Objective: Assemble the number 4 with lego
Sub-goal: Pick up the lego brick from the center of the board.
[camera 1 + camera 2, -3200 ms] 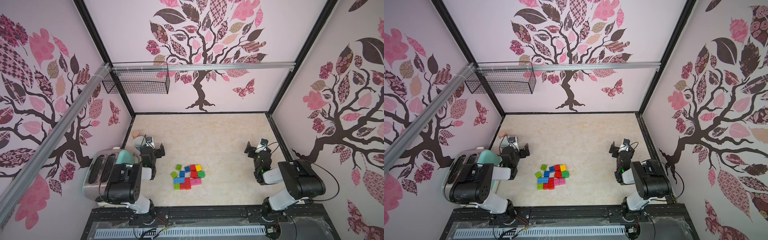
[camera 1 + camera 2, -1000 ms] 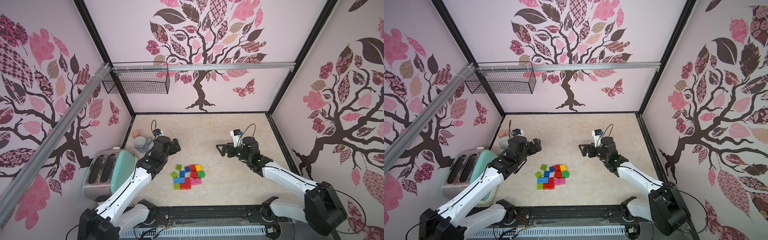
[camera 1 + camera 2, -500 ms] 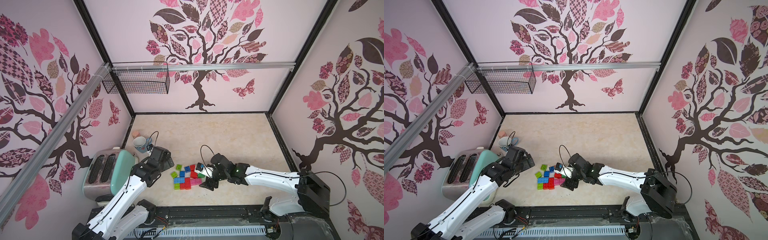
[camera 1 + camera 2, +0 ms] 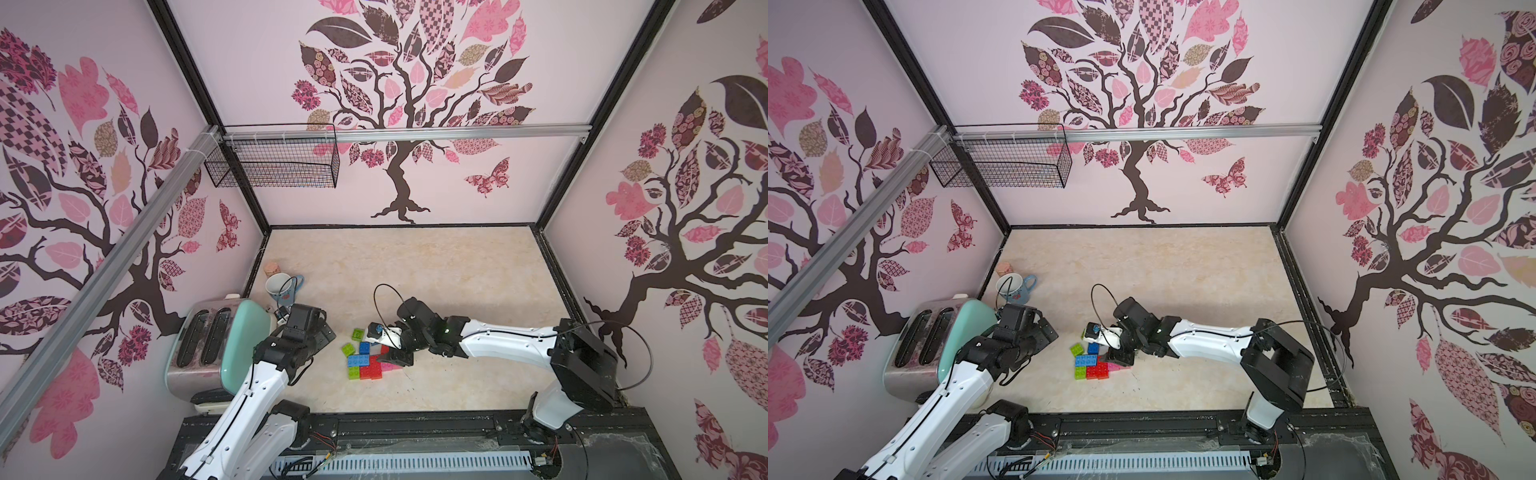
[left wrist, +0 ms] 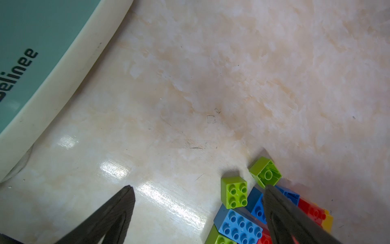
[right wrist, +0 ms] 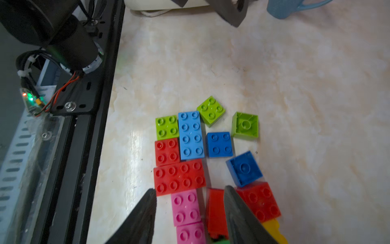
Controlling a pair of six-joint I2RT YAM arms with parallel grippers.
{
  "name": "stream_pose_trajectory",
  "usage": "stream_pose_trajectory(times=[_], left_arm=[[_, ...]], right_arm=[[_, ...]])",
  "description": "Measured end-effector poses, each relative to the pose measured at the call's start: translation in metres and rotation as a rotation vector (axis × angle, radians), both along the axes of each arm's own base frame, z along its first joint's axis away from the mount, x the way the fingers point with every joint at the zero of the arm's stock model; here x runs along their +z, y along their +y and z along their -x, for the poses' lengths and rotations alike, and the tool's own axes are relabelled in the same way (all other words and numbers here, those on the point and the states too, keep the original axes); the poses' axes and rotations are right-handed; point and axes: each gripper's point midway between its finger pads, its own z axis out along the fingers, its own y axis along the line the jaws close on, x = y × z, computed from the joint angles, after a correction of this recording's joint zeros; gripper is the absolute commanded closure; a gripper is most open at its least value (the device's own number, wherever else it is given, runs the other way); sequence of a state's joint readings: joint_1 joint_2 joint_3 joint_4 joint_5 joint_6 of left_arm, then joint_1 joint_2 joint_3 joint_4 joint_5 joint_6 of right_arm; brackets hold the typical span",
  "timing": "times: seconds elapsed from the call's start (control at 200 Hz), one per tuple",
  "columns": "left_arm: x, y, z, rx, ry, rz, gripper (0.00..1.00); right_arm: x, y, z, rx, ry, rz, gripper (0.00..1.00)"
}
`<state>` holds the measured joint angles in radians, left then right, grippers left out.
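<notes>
My left tool [image 5: 198, 188] is open wide with nothing in it. It hangs low over the bench [image 4: 415, 270], just beside the lego [image 4: 365, 360]. The toaster [image 4: 216, 345] is close on its other side, and a cup [image 4: 280, 289] stands behind that. My right tool [image 6: 189, 188] is above the side of the lego nearest my right arm, and it is half open. Below its fingers [image 6: 139, 217] are a pink brick [image 6: 185, 206] and a red brick [image 6: 215, 207] tipped up on its side. One finger is in the air above the red brick. The other stands a little apart from the pink one. The lego lies packed close together near the front middle of the bench: red, blue, green, pink and yellow.
</notes>
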<state>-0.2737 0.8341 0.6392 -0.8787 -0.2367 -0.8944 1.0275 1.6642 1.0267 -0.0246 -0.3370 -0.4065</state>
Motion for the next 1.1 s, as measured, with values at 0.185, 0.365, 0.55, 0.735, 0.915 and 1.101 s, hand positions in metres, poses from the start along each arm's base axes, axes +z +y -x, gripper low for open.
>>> stream_pose_trajectory(times=[0.185, 0.365, 0.55, 0.735, 0.915, 1.101], left_arm=[[-0.002, 0.005, 0.001, 0.03, 0.009, -0.011, 0.02], [-0.007, 0.007, 0.001, 0.045, 0.036, -0.02, 0.02], [-0.008, 0.007, -0.001, 0.047, 0.034, -0.019, 0.02], [-0.008, 0.007, -0.001, 0.048, 0.034, -0.019, 0.02], [-0.007, 0.006, -0.002, 0.046, 0.031, -0.016, 0.02], [-0.009, 0.006, -0.003, 0.049, 0.037, -0.016, 0.02]], right_arm=[[-0.008, 0.034, -0.018, -0.049, -0.013, 0.04, 0.45], [-0.022, 0.046, -0.038, -0.107, -0.023, 0.12, 0.49], [-0.045, 0.04, -0.044, -0.125, -0.02, 0.207, 0.5], [-0.066, 0.037, -0.046, -0.124, -0.02, 0.274, 0.5], [-0.074, 0.036, -0.049, -0.123, -0.024, 0.307, 0.49], [-0.079, 0.037, -0.048, -0.107, -0.022, 0.325, 0.5]])
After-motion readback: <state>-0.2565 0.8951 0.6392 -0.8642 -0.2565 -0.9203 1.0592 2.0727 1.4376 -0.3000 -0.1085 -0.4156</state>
